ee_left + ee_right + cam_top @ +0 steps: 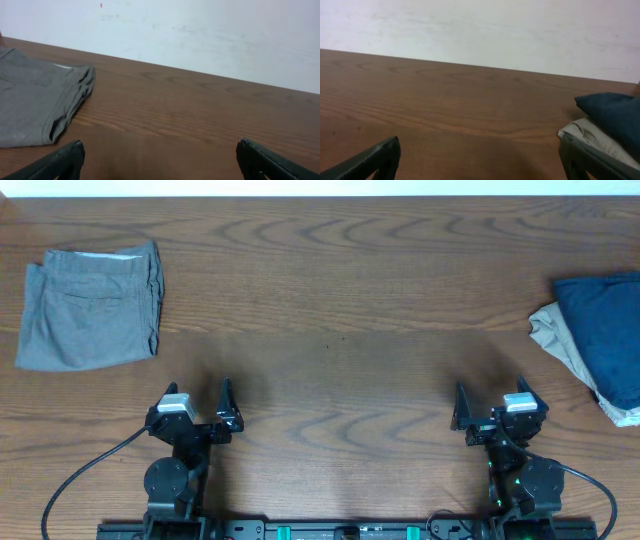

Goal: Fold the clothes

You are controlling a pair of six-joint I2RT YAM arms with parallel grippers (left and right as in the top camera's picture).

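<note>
The dark navy-blue soft cloth garment point(605, 330) lies at the right edge of the brown wooden desk point(340, 300) atop a pale beige garment point(552, 330); left pincer point(196, 402) and right pincer point(492, 408) both gape empty

The overhead camera looks straight down on the table point(330, 300). Both wrist cameras sit low at its 6 o'clock edge, facing 12 o'clock; the left also catches the grey shorts point(90, 305), the right the navy clothes point(605, 330).
</note>
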